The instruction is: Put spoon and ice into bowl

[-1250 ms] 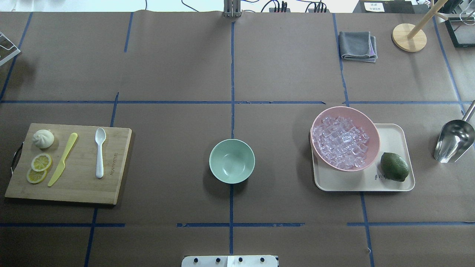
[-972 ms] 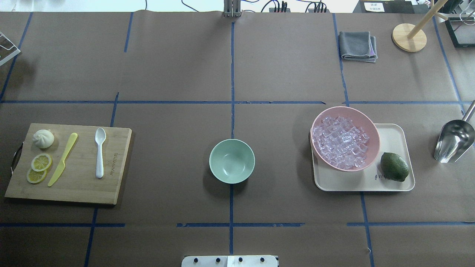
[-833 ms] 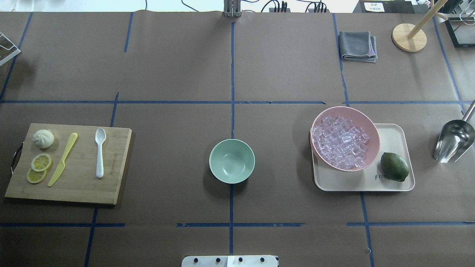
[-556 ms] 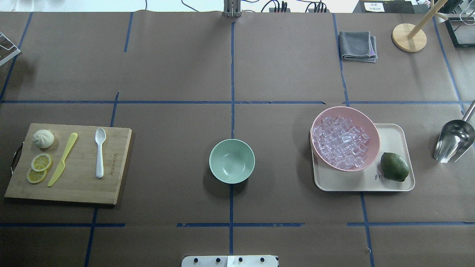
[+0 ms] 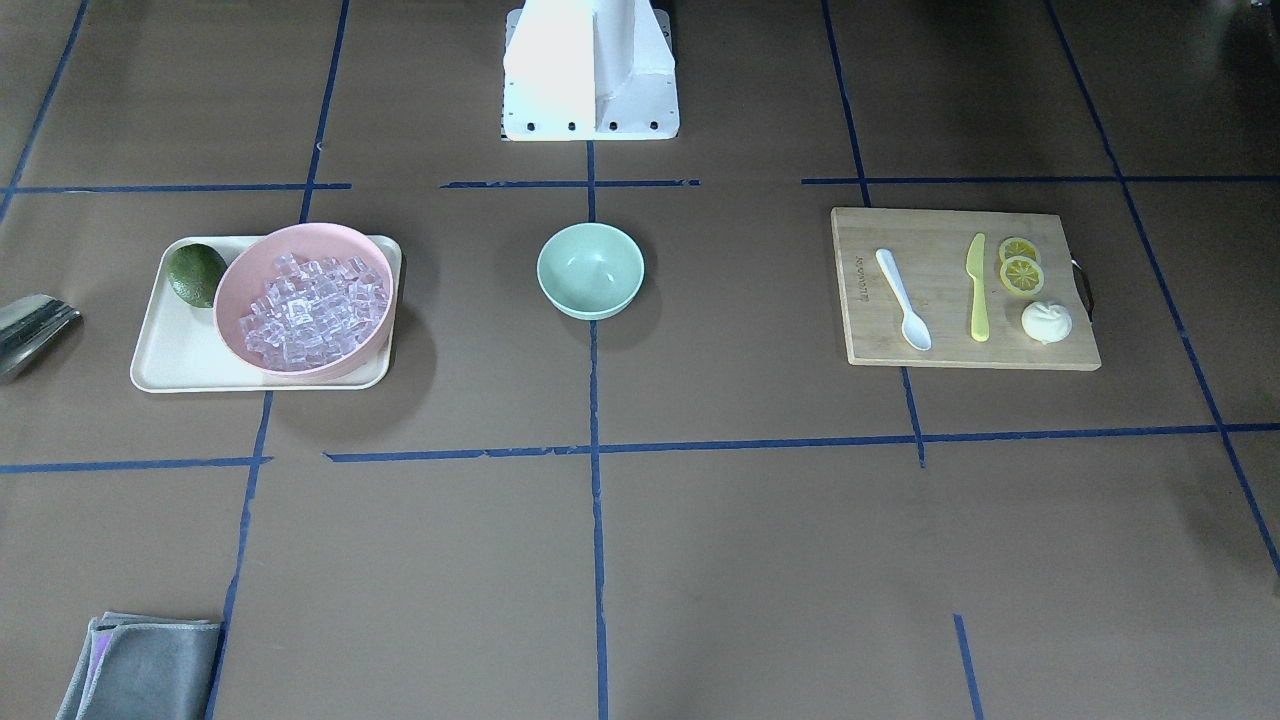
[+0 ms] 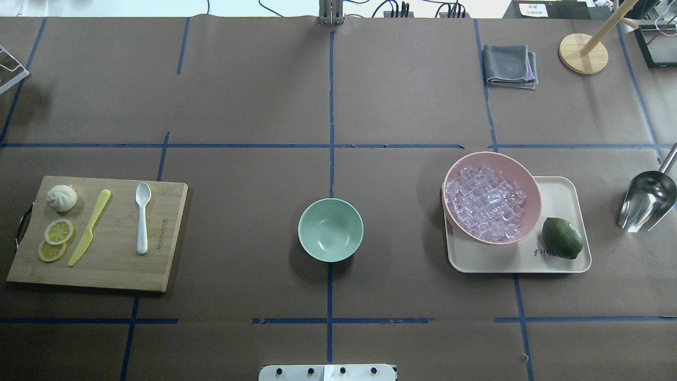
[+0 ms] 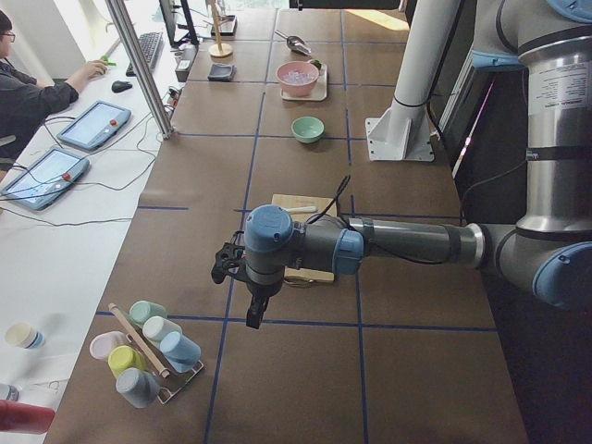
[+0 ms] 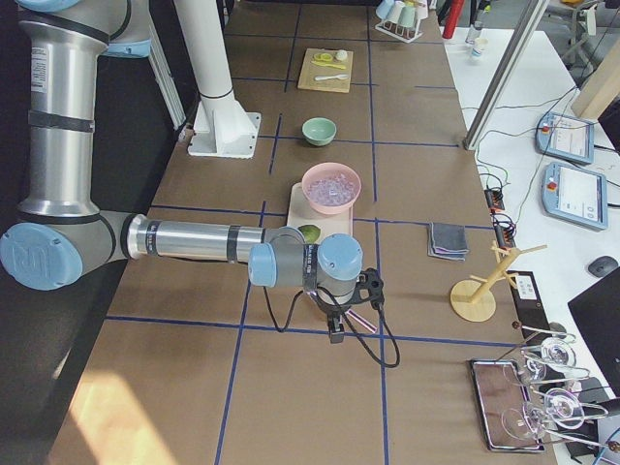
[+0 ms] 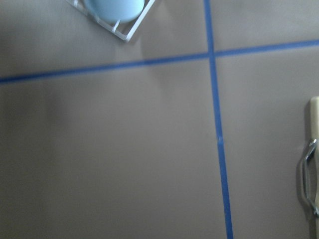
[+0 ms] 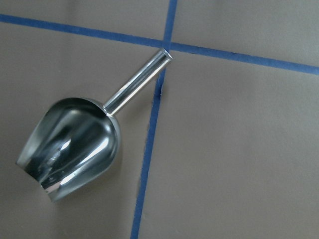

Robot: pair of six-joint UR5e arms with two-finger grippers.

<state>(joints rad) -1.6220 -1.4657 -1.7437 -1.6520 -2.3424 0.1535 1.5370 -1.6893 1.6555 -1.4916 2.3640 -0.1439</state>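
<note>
Cannot tell open from closed for the jaws of the left gripper (image 7: 252, 313) or the right gripper (image 8: 335, 332), seen small and only from the table ends, each hanging above brown paper (image 6: 238, 95). Unchanged since a moment ago: small white plastic spoon (image 6: 142, 218) flat on the bamboo cutting board (image 6: 116, 264) at left, smooth mint-green bowl (image 6: 312, 235) at centre, glassy clear ice cubes (image 6: 485, 203) heaped in the pink bowl (image 6: 533, 198) on the cream tray (image 6: 563, 193) at right, shiny steel scoop (image 6: 648, 203) with its handle cut off at the far-right edge.
</note>
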